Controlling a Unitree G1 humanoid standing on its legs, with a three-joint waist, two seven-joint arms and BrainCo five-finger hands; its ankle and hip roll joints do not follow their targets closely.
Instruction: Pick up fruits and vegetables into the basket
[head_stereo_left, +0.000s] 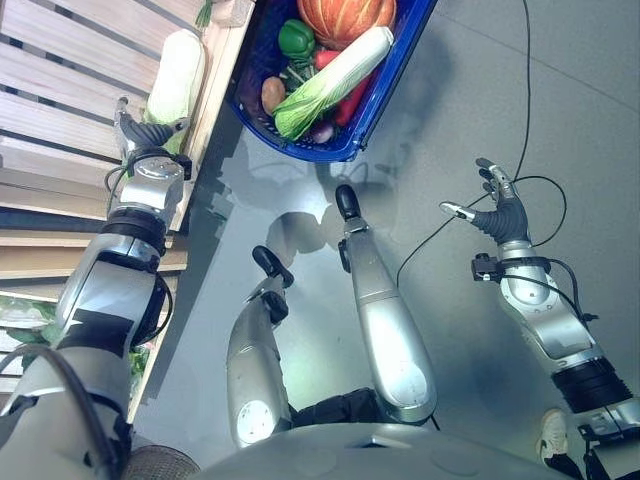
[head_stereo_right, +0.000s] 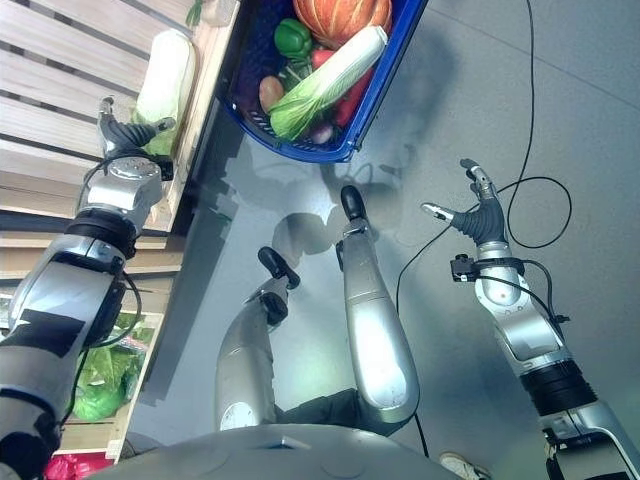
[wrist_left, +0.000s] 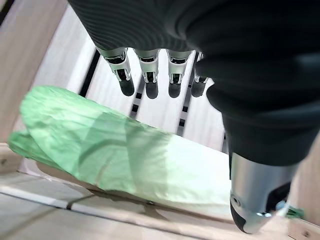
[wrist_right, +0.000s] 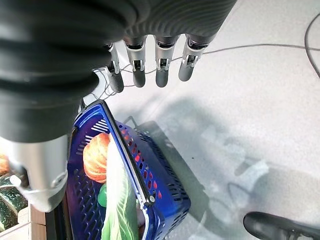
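A pale green cabbage (head_stereo_left: 176, 86) lies on the wooden slatted shelf (head_stereo_left: 60, 110) at the left; it is also close up as the cabbage (wrist_left: 125, 155) in the left wrist view. My left hand (head_stereo_left: 145, 135) hovers over its near end, fingers (wrist_left: 150, 82) straight and apart from it, holding nothing. The blue basket (head_stereo_left: 375, 95) stands on the floor beside the shelf, holding an orange pumpkin (head_stereo_left: 345, 18), a long napa cabbage (head_stereo_left: 330, 80), a green pepper (head_stereo_left: 295, 38) and other vegetables. My right hand (head_stereo_left: 497, 205) hangs open over the grey floor, right of the basket.
The shelf's wooden front edge (head_stereo_left: 212, 100) runs between the cabbage and the basket. A lower shelf holds leafy greens (head_stereo_right: 105, 370) in plastic. Grey floor (head_stereo_left: 480, 90) spreads to the right of the basket.
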